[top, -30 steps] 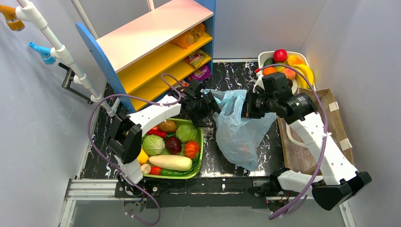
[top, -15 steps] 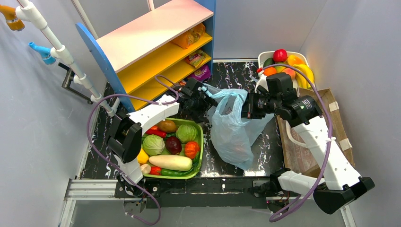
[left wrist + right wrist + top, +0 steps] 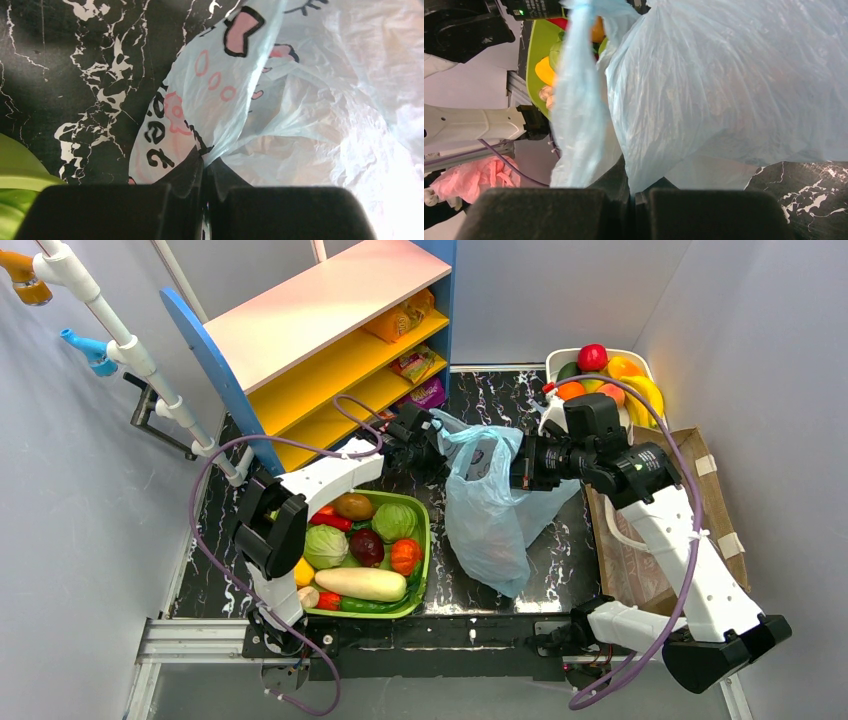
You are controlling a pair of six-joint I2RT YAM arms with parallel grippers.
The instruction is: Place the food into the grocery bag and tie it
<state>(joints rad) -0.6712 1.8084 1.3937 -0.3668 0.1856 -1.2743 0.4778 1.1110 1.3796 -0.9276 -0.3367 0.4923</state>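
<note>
Plainly, the left gripper [image 3: 204, 164] is clenched on a gathered fold of the grocery bag [image 3: 490, 515], its jaws pinched flat on the printed film at the bag's left top. Opposite it, the right gripper [image 3: 631, 176] is likewise clamped on thin blue plastic at the bag's right top. Between the two the bag hangs over the black marble table [image 3: 490, 390]. I cannot tell whether its lower end rests on the surface, or whether anything lies inside.

With both top parts in hand, I judge this the step of opening the bag. The next move calls for opening the right gripper to release its hold, gently, since such thin film could slip or tear.

Counted: one grocery bag and two grippers. Left of the bag is one green tray [image 3: 424, 540] holding two cabbages [image 3: 325, 545] and one white radish [image 3: 360, 583] among other vegetables. At the far right is one white fruit bowl [image 3: 552, 360], and beside the right arm lies one brown cardboard box [image 3: 640, 560].
</note>
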